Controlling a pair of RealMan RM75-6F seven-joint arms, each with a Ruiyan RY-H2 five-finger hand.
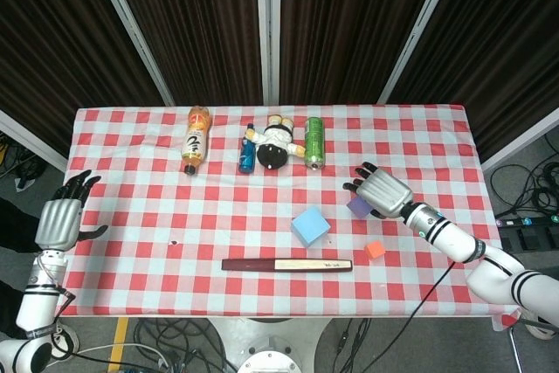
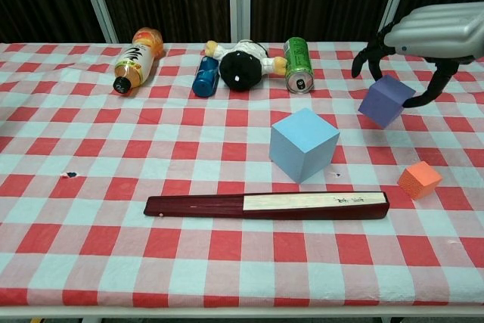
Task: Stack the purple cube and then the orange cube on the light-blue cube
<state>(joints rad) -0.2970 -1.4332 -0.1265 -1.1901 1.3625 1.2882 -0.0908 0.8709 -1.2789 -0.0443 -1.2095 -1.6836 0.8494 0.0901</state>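
Note:
My right hand (image 2: 435,32) (image 1: 382,191) holds the purple cube (image 2: 384,101) (image 1: 357,207) from above, lifted off the cloth to the right of the light-blue cube (image 2: 303,144) (image 1: 310,226). The light-blue cube rests on the table near the middle. The orange cube (image 2: 420,180) (image 1: 376,250) lies on the cloth below and right of the purple one. My left hand (image 1: 59,218) hovers open at the table's left edge, far from the cubes; the chest view does not show it.
A dark red folded fan (image 2: 266,205) lies in front of the light-blue cube. Along the back lie an orange drink bottle (image 2: 134,59), a blue can (image 2: 204,76), a black-and-white plush toy (image 2: 240,65) and a green can (image 2: 298,64).

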